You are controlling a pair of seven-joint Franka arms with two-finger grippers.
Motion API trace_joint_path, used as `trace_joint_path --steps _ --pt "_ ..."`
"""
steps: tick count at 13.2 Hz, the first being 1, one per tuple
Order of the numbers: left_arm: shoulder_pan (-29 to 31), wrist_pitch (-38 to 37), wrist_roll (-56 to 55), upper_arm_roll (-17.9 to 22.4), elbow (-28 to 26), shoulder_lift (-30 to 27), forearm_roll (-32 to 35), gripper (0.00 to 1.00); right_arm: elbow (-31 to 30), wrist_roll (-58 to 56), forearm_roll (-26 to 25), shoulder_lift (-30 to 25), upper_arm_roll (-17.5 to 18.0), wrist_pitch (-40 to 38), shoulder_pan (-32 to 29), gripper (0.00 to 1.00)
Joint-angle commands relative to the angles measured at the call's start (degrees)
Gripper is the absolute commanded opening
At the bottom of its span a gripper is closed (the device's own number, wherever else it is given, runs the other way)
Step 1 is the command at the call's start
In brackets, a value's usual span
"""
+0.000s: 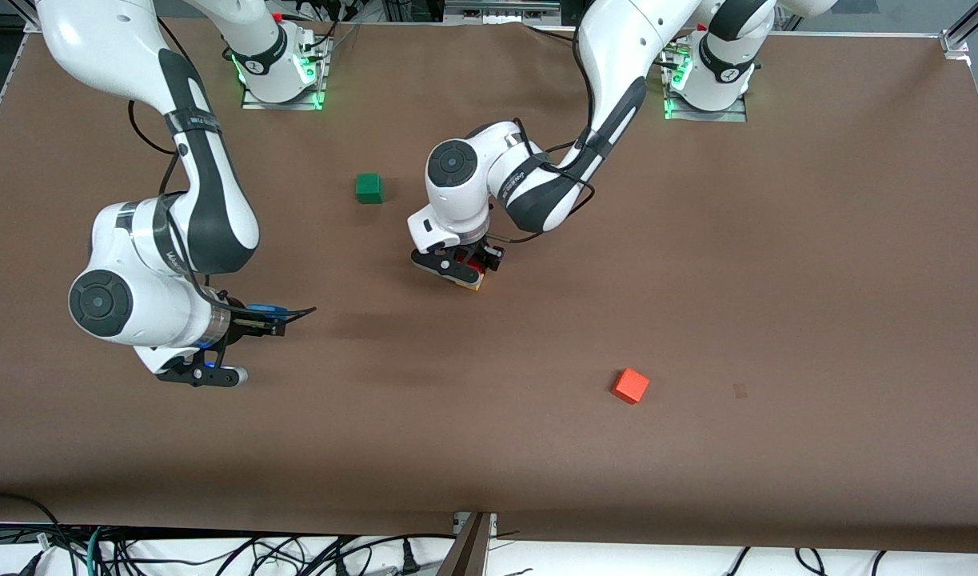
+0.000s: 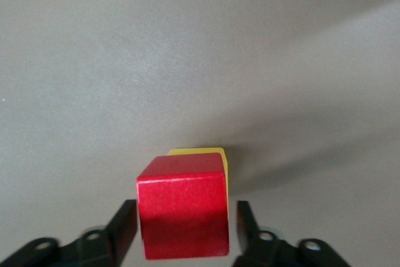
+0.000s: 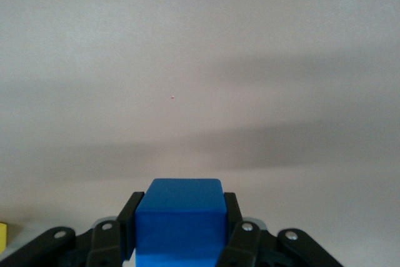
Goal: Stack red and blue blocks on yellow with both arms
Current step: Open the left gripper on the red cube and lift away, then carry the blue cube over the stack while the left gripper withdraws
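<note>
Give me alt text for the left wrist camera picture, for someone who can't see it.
A deep red cube sits on top of a yellow cube, of which only a thin edge shows, on a plain table. The left hand straddles the red cube, with small gaps between its black fingers and the cube's sides.

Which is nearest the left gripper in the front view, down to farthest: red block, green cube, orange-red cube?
1. Red block, between the left gripper's fingers, on the yellow block.
2. Green cube, toward the robots' bases.
3. Orange-red cube, nearest the front camera.
</note>
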Motion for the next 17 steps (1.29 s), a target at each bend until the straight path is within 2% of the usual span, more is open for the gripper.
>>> trace_joint_path --steps 1,6,8,11,13,17 --pt "0.68 -2.41 0.63 -0.26 1.33 -1.05 0.59 1.0 3.02 1.54 0.75 0.34 0.23 -2.54 0.45 0.0" --pt "8.66 -11.81 0.72 -0.78 1.86 -9.47 0.41 1.0 3.81 3.73 0.75 0.34 0.32 -2.54 3.35 0.0" --pt "13.23 -12.79 0.8 -0.61 1.77 -13.43 0.5 1.0 4.43 7.14 0.84 0.34 0.32 -2.45 5.19 0.0" --pt "21.22 -12.79 0.8 -0.34 1.95 -18.18 1.03 1.0 5.31 15.39 0.84 0.43 2.6 -1.67 8.7 0.0" --pt "26.23 -12.7 2.54 -0.43 1.95 -20.9 0.59 1.0 5.31 20.58 0.92 0.69 4.27 1.83 11.25 0.0" --pt "34.84 -12.79 7.4 -0.52 2.04 -22.76 0.23 1.0 5.14 29.55 0.84 4.11 4.37 10.27 18.1 0.0"
